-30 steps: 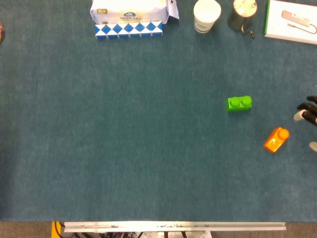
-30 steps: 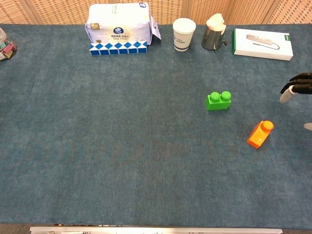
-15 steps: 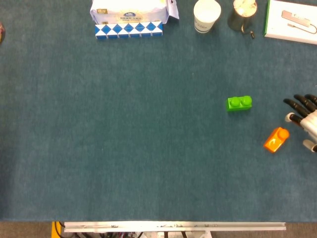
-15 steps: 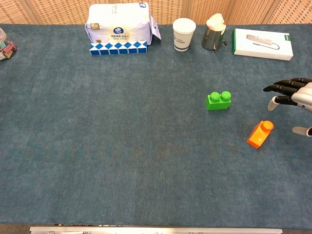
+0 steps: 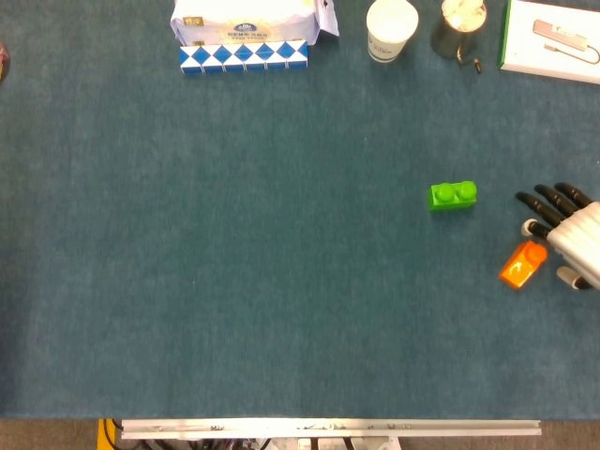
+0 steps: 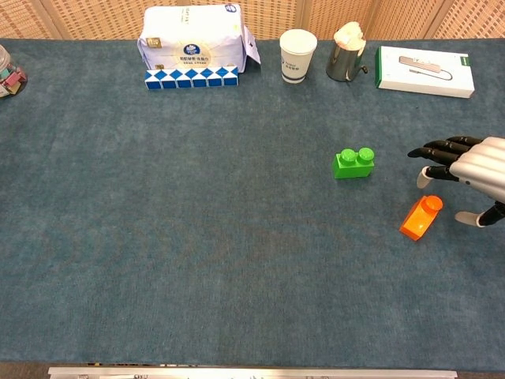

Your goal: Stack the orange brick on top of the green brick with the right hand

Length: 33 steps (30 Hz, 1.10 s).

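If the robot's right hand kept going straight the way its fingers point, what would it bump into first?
Probably the green brick. The right hand points its fingers left toward it, with bare table between. The orange brick sits just below that line. Height above the table is unclear.

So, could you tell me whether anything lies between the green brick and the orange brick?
Nothing does. In both the head and chest views, only bare blue table cover separates the green brick from the orange brick.
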Available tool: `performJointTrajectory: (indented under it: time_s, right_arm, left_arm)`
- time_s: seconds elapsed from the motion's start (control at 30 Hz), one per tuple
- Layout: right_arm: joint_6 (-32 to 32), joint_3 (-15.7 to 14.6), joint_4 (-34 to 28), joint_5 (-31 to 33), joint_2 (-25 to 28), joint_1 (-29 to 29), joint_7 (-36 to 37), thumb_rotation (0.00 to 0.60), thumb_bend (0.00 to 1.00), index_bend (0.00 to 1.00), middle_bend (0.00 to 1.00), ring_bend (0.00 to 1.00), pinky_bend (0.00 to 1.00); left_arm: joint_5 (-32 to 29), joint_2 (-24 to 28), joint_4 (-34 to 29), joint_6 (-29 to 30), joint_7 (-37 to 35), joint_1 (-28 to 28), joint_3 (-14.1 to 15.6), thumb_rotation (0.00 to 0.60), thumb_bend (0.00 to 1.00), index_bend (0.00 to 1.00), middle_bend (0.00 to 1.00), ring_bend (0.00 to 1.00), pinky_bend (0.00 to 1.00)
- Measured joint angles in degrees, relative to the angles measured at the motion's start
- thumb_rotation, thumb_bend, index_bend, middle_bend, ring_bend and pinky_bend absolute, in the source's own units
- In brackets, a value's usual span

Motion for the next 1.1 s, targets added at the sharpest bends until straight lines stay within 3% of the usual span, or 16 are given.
performJointTrajectory:
  time_s: [1.1]
  right_arm:
    - [-3.07,-0.74,2.15,3.43,-4.01,2.25,-3.64,0.6,0.22,0.4,0.06,0.0,0.11]
  left_arm:
    - [0.3,0.59,-0.86,0.57,-0.41,0.57,0.07,0.6,0.1,0.46,0.44,0.26,0.18]
